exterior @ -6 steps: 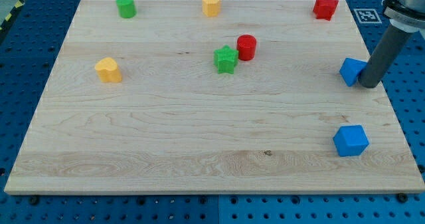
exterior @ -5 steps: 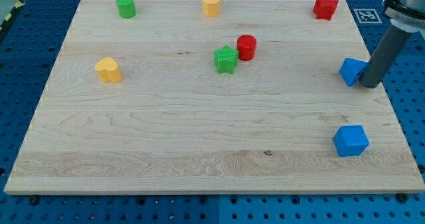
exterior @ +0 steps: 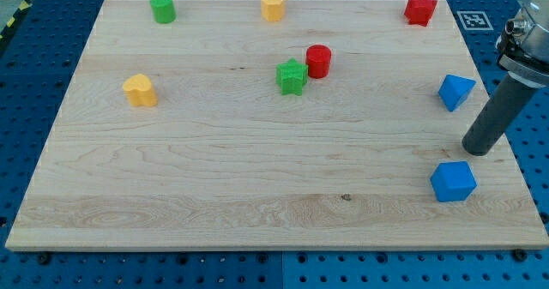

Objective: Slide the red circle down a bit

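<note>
The red circle (exterior: 318, 61) stands upright a little above the board's middle, touching or nearly touching the green star (exterior: 292, 76) at its lower left. My tip (exterior: 477, 149) rests on the board near the view's right edge, far right of and below the red circle. It sits between the blue triangular block (exterior: 455, 92) above it and the blue cube-like block (exterior: 452, 181) below it, touching neither.
A green cylinder (exterior: 162, 7), an orange hexagonal block (exterior: 273, 6) and a red star (exterior: 419, 9) stand along the wooden board's (exterior: 214, 169) top edge. A yellow block (exterior: 140, 90) sits at the left. A marker tag (exterior: 474, 19) lies off the board's top right.
My tip has moved down the view's right side, away from the blue triangular block it stood against, to just above the blue cube-like block. No block has moved.
</note>
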